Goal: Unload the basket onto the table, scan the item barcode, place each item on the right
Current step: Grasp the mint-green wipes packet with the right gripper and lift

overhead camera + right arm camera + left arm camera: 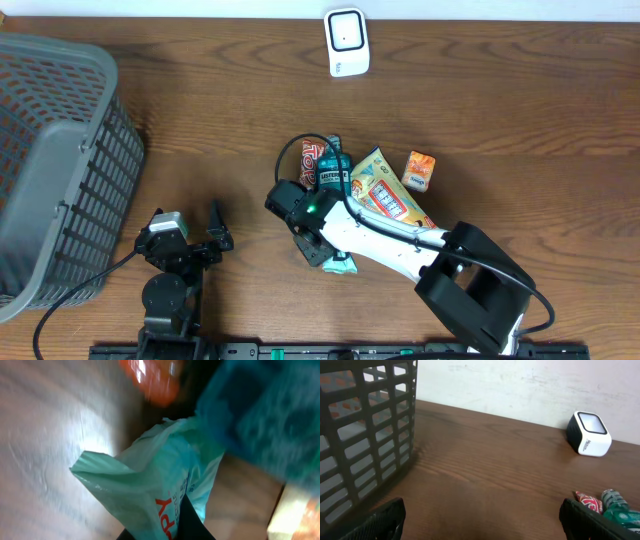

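Two arms share a wooden table [520, 120]. The right gripper [318, 245] sits at the centre of the table with its jaws pressed together, pinching the mint-green pouch [342, 266]. From overhead, only a corner of the pouch shows beneath the arm. In the motion-blurred right wrist view the pouch [150, 485] fills the middle of the frame, red lettering on its face, rising directly from the fingers at the bottom edge. Just beyond it lie a red packet [311, 155], a teal bottle [333, 170], a yellow snack bag [385, 192] and an orange box [418, 171]. The white scanner [347, 41] stands at the far edge, well apart from the held pouch. The left gripper [218, 232] rests near the grey basket [60, 150] with its fingers [385, 520] spread wide, holding nothing.
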